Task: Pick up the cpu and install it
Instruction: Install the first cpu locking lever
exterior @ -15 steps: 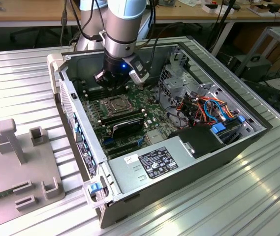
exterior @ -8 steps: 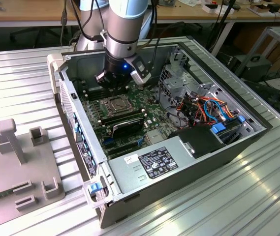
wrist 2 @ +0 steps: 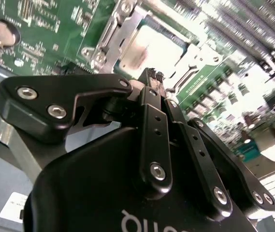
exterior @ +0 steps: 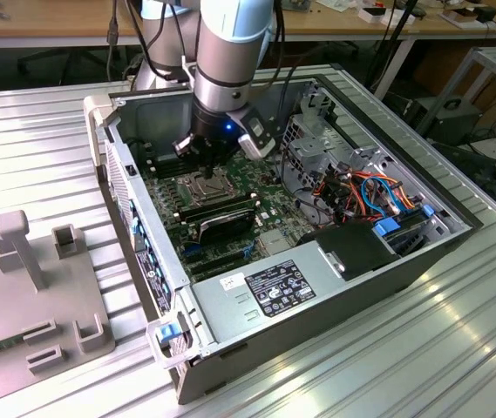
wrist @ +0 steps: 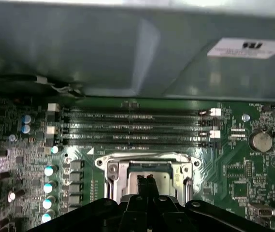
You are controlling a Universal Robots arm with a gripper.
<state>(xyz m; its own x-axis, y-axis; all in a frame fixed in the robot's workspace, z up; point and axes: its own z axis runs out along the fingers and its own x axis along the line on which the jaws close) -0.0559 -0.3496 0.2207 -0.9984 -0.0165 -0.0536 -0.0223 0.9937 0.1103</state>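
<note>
The black claw [wrist 2: 152, 73], fingertips pressed together on nothing, hovers just above the cpu [wrist 2: 149, 48] seated in its socket [wrist: 147, 169]; thin, stiff, light, probably fragile underneath, best held by opposite edges.

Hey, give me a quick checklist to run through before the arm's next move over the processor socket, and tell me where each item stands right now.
1. Black gripper positioned over the socket's hinged silver metal frame: ok, in both wrist views.
2. Fingers carrying nothing: ok, they are shut together with nothing between them.
3. Small flat square silver-grey cpu lying inside the frame: ok, in the second wrist view.
4. Cpu seated flat and squared in the socket: cannot tell.
5. Frame closed and latched over the cpu: cannot tell.
</note>
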